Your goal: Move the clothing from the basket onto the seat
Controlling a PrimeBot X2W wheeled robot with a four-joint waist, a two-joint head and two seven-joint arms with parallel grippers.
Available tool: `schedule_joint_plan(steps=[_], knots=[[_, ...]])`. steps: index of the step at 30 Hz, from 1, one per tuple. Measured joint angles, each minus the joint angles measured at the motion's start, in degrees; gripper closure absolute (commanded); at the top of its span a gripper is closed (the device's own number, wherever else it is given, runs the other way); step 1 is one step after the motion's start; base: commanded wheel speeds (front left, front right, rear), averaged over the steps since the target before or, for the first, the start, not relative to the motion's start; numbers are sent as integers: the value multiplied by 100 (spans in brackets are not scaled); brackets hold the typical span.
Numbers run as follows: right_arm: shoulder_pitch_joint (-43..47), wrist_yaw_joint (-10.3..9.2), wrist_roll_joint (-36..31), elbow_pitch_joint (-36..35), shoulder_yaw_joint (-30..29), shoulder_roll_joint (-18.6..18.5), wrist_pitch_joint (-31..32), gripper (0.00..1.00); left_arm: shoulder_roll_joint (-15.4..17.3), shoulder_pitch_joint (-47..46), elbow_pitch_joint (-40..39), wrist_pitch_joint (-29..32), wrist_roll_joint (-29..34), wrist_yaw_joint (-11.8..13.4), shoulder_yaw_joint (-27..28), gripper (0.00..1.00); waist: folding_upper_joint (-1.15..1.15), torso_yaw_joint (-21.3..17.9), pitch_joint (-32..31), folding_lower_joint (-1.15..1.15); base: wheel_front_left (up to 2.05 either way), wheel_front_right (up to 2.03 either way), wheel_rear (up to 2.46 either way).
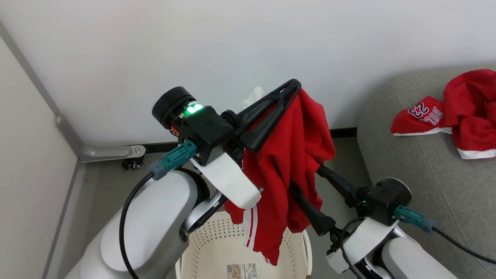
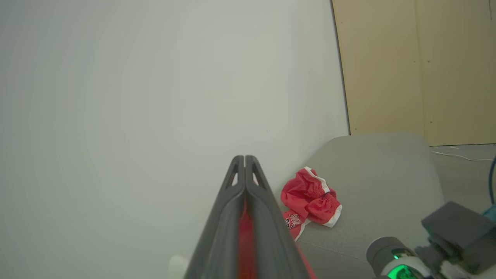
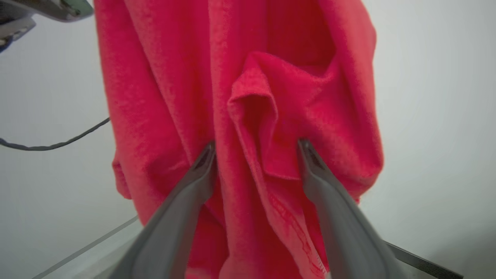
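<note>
A red garment of the clothing (image 1: 288, 162) with white side stripes hangs above the cream basket (image 1: 217, 248). My left gripper (image 1: 292, 87) is raised and shut on its top edge; red cloth shows between the closed fingers (image 2: 245, 161). My right gripper (image 1: 304, 178) reaches up from the lower right. It is open, and its fingertips (image 3: 209, 151) press into the hanging folds (image 3: 252, 97) without clamping them. Another red garment (image 1: 457, 112) printed "23" lies crumpled on the grey seat (image 1: 426, 174). It also shows in the left wrist view (image 2: 310, 201) on the seat (image 2: 379, 174).
A white wall stands close behind the arms. A grey rail with a caster (image 1: 108, 151) runs along the floor at left. A paper label (image 1: 242, 271) lies on the basket's bottom. A beige panel (image 2: 418, 69) stands beyond the seat.
</note>
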Motion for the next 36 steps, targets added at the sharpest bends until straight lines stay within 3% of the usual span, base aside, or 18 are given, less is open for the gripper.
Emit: schedule_joint_plan(steps=[1, 2, 3, 18, 19, 20, 21, 22, 23, 24, 25, 36], knots=[[0, 0, 0, 15, 27, 0, 0, 51, -8, 0, -7, 20, 0, 0, -16, 100, 0, 1, 1, 0, 0, 0, 0], [0, 0, 0, 29, 41, -1, 0, 68, -15, 0, -18, 40, 0, 0, -29, 100, 0, 1, 2, 0, 0, 0, 0], [-1, 0, 1, 37, 45, -2, 0, 100, -24, 0, -25, 47, 0, 0, -38, 100, 0, 1, 4, 0, 0, 0, 0], [-23, 0, 279, -175, -75, 3, 0, 100, 34, 86, 67, 185, -56, 155, 142, 100, 0, -20, 20, 0, 0, 0, 0], [-22, 0, 311, -219, -126, 12, 0, 100, 42, 131, 85, 190, -62, 162, 160, 96, 0, -21, 21, 0, 0, 0, 0], [-21, 0, 361, -268, -185, 33, 0, 100, 47, 168, 99, 190, -63, 174, 174, 78, 0, -22, 22, 0, 0, 0, 0], [-22, 0, 417, -312, -236, 62, 0, 100, 48, 201, 103, 190, -65, 210, 192, 71, 0, -23, 23, 0, 0, 0, 0], [-21, 0, 456, -339, -267, 84, 0, 100, 52, 218, 103, 190, -74, 210, 211, 57, 0, -23, 25, 0, 0, 0, 0], [-19, 0, 468, -370, -313, 104, 0, 100, 54, 231, 102, 190, -94, 212, 226, 57, 0, -23, 27, 0, 0, 0, 0], [-19, 0, 494, -420, -374, 118, 0, 100, 60, 235, 101, 190, -108, 218, 235, 42, 0, -23, 30, 0, 0, 0, 0], [-19, 0, 515, -465, -425, 116, 0, 100, 66, 236, 98, 190, -108, 221, 250, 3, 0, -23, 34, 0, 0, 0, 0], [8, 0, 441, -645, -925, -43, 1, 100, 121, 391, 48, 190, -179, 313, 304, 0, 0, -61, 95, 0, 0, 0, 0]])
